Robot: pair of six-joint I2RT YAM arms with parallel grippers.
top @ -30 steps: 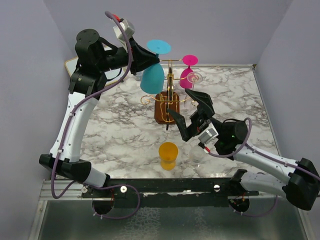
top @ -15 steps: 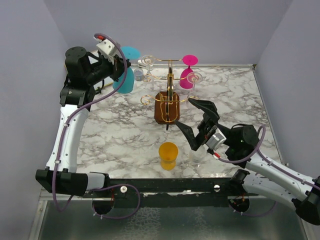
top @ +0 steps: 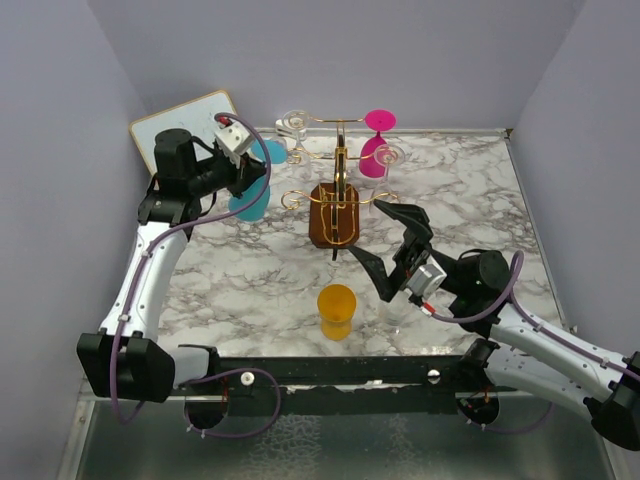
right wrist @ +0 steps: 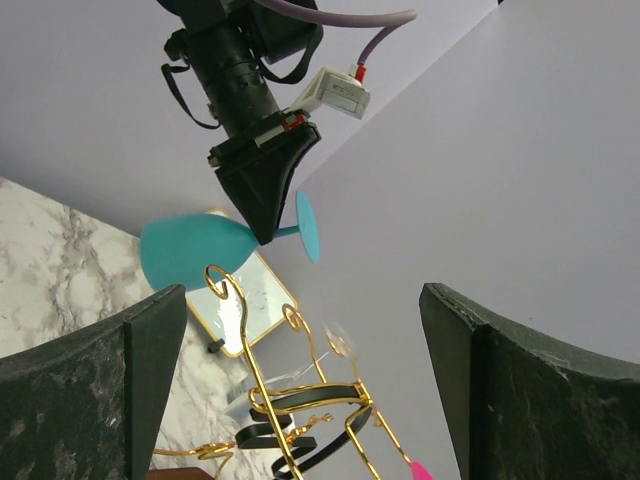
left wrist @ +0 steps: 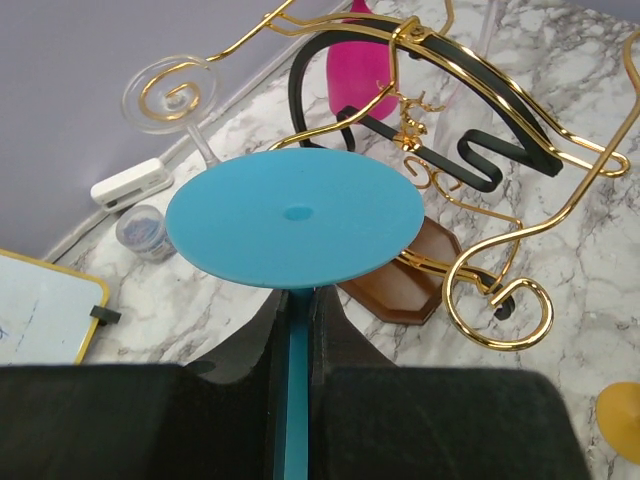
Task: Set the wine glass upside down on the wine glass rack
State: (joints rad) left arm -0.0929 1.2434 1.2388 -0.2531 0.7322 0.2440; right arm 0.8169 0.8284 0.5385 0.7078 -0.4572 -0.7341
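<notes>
The wine glass (top: pixel 249 198) is teal plastic, and my left gripper (top: pixel 252 172) is shut on its stem (left wrist: pixel 297 385). It hangs in the air left of the wine glass rack (top: pixel 341 172), upside down, with its flat foot (left wrist: pixel 295 215) facing up. From the right wrist view the teal glass (right wrist: pixel 188 251) shows above and beyond the rack (right wrist: pixel 262 395). My right gripper (top: pixel 384 243) stands open in front of the rack's brown base (top: pixel 332 222), and nothing is between its fingers (right wrist: pixel 110 375).
A pink glass (top: pixel 375 152) and a clear glass (top: pixel 292 124) hang upside down on the rack. An orange cup (top: pixel 336 309) stands near the front edge. A small whiteboard (top: pixel 185 122) leans in the back left corner, with a small jar (left wrist: pixel 145 231) beside it.
My left arm has carried the teal glass from above the rack leftward and down, keeping it foot-up. The right gripper moved down a little, still open.
</notes>
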